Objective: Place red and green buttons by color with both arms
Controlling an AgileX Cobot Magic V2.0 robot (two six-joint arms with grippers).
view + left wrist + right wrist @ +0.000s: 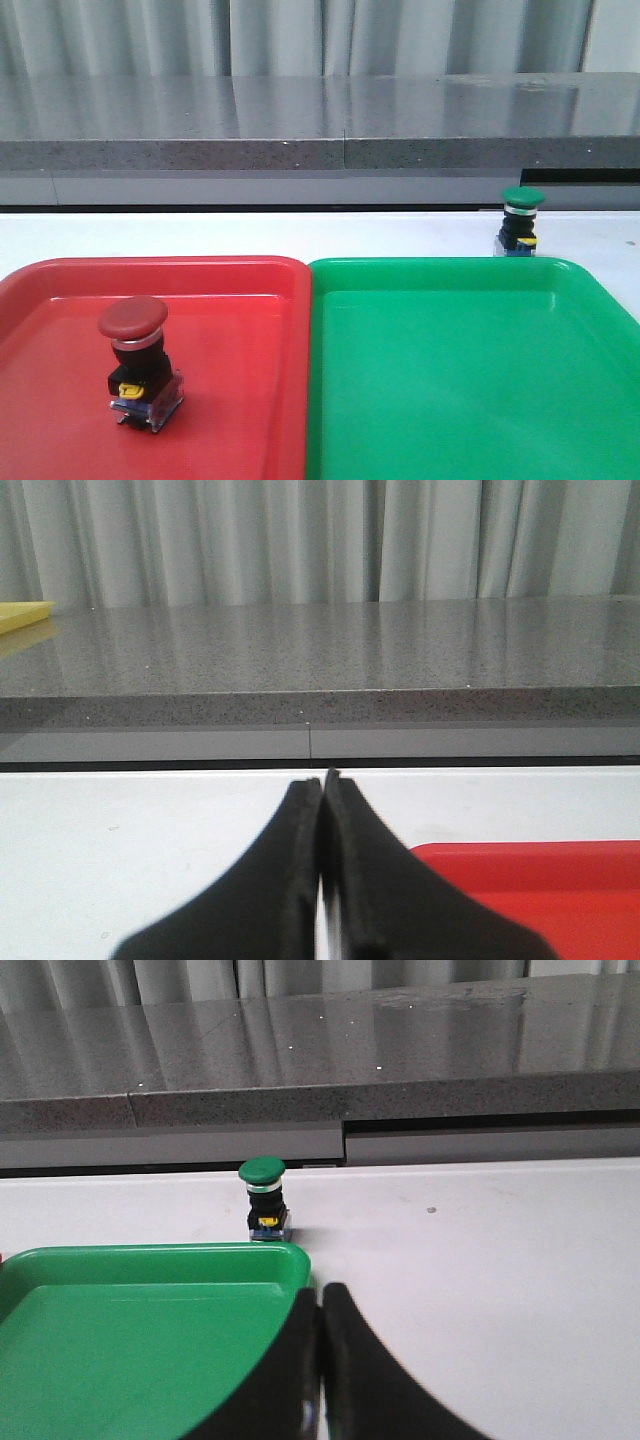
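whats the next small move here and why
Probably open the right gripper and reach it toward the green button. The red button already stands in the red tray, while the green one stands on the white table just behind the green tray, and both grippers are shut and empty.

red button (137,360) upright in red tray (250,300) | green button (520,222) upright on table, behind green tray (450,300)
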